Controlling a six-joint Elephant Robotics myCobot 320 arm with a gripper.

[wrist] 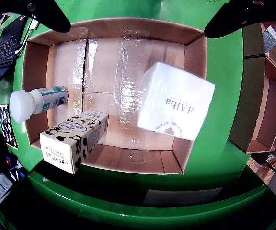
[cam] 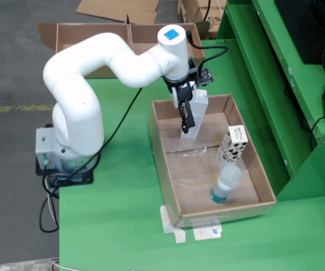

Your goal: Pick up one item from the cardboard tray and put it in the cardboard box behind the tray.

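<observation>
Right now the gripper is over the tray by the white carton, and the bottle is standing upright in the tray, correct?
Yes: the bottle stands upright in the cardboard tray, as the view from above shows. The gripper is indeed at the white carton.

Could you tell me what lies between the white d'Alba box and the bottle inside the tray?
Only taped cardboard floor: in the view that rides on the gripper, the stretch between the white box and the bottle is bare. The cow-patterned carton sits off that line.

Green table (cam: pixel 117 226) on grey concrete floor (cam: pixel 10 56) (possibly a yellow stripe).
</observation>
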